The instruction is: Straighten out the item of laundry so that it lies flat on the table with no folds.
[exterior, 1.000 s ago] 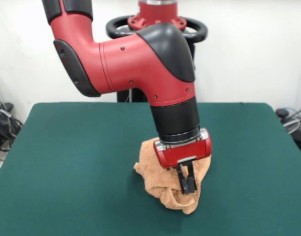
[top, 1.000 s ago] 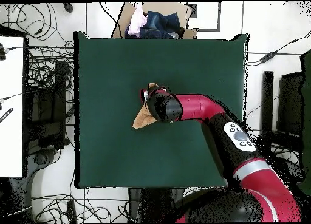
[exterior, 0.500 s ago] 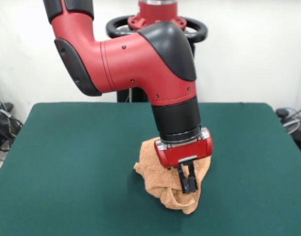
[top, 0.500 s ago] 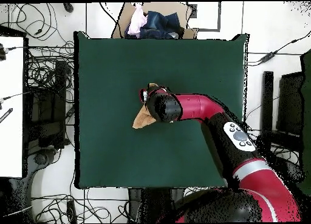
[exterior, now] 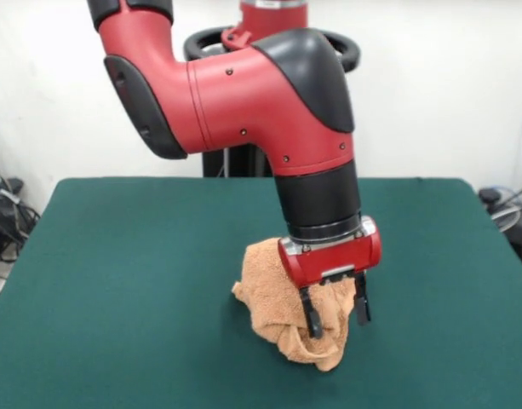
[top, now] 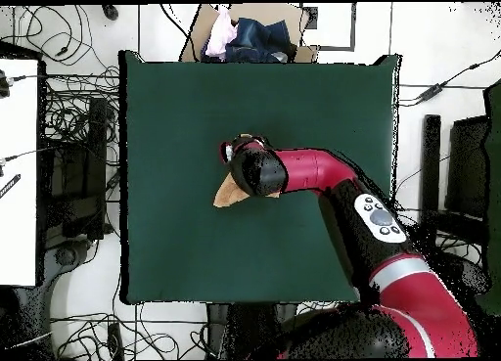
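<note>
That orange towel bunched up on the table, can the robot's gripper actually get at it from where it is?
Probably yes. The gripper hangs open well above the table, close to the crumpled towel in the front view, and nothing else on the table blocks it.

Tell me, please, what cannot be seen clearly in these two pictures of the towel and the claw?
- Overhead view: the arm covers most of the towel; only one corner shows, and the claw is hidden.
- Front view: the claw covers part of the towel, whose back side faces away.
- The towel's label shows in neither view.
- How many folds remain inside the bunch cannot be told.
</note>
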### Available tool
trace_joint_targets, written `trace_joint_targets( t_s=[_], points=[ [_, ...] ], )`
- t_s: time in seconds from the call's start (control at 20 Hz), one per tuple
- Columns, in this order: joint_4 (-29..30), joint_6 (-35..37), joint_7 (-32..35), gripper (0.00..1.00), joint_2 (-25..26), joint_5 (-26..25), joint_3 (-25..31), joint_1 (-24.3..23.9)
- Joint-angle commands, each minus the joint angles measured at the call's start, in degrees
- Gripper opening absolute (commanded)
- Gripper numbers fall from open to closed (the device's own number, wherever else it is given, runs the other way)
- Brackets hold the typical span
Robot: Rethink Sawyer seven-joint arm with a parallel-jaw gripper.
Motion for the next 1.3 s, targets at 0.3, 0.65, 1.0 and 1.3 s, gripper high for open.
trace_joint_targets(
  t_s=[0.3,0.65,1.0,1.3],
  points=[
    [-4.0,14.9,-3.4,1.0,-2.2,-6.0,-8.9,7.6],
    [-5.5,17.6,-2.4,1.0,-1.3,-8.6,-12.6,9.4],
    [-8.6,24.9,-3.4,1.0,1.2,-8.0,-12.6,8.4],
    [-8.4,22.3,-2.4,1.0,1.9,-7.9,-11.7,8.2]
  ],
)
